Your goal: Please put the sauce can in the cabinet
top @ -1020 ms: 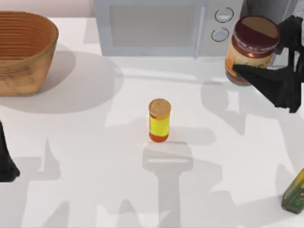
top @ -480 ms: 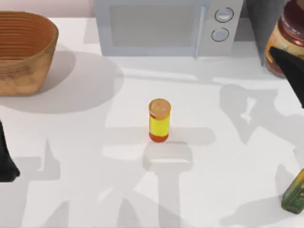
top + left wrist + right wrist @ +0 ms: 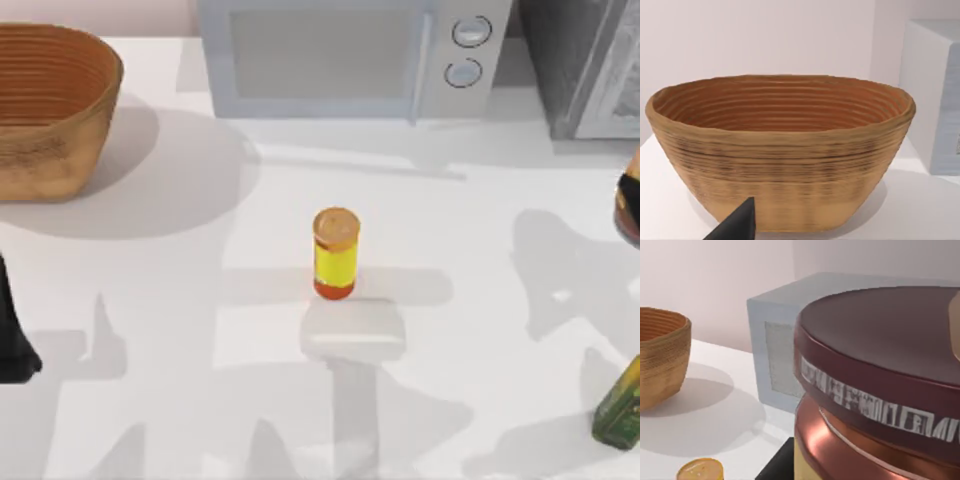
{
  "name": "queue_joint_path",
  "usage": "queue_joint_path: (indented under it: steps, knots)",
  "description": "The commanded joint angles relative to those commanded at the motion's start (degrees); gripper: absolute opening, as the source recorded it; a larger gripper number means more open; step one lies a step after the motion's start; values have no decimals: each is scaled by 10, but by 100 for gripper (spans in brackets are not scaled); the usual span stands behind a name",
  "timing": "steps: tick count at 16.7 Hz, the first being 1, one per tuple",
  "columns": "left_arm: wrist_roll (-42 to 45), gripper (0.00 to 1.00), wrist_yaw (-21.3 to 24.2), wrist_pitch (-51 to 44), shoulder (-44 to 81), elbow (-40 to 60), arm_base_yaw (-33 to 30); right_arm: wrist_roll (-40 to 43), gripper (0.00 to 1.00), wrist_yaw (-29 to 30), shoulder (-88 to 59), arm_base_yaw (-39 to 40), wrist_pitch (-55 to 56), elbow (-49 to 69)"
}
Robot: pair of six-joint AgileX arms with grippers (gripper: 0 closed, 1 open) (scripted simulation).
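- Two arms at the table, and only slivers of them show from above: the left arm (image 3: 14,335) sits dark at the near left edge, parked.
- Near right corner, a green-yellow carton (image 3: 621,408) pokes in at the table's edge, tilted.
- Middle of the table (image 3: 180,300): a slim yellow bottle (image 3: 335,254) with an orange cap stands upright, all alone, well apart from everything.
- Right edge, mid-depth: a small piece of the sauce can (image 3: 629,208) shows, most of it beyond the top view's edge, nearer than the cabinet and apart from it.
- Right wrist view brings the sauce can (image 3: 880,390) huge and close, maroon lid on top, copper shoulder under it; a dark finger (image 3: 777,465) of the right gripper lies against its lower side, so it looks held, though the grip itself is hidden.
- Left wrist view: one dark fingertip (image 3: 737,224) of the left gripper, low before the basket (image 3: 780,150); whether the left fingers are spread or closed, I can't tell.
- Far left: the woven basket (image 3: 50,110) sits on the table.
- Far centre: the pale microwave (image 3: 350,55), two round knobs at its right.
- Far right corner: the grey speckled cabinet (image 3: 575,65), just beside the microwave.
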State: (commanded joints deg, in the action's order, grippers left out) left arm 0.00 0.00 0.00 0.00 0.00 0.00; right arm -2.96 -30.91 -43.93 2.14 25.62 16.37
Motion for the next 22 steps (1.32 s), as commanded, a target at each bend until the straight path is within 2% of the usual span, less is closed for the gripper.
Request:
queue_joint_path:
  steps: [3, 8, 11, 14, 22]
  knots:
    - [0, 100, 0, 0, 0, 0, 0, 6, 0, 72, 113, -5, -61, -38]
    - [0, 100, 0, 0, 0, 0, 0, 20, 0, 226, 334, -14, -187, -113]
    - [0, 100, 0, 0, 0, 0, 0, 27, 0, 288, 412, -19, -239, -151]
    - [0, 100, 0, 0, 0, 0, 0, 30, 0, 309, 439, -21, -256, -164]
    - [0, 100, 0, 0, 0, 0, 0, 28, 0, 310, 425, -18, -259, -149]
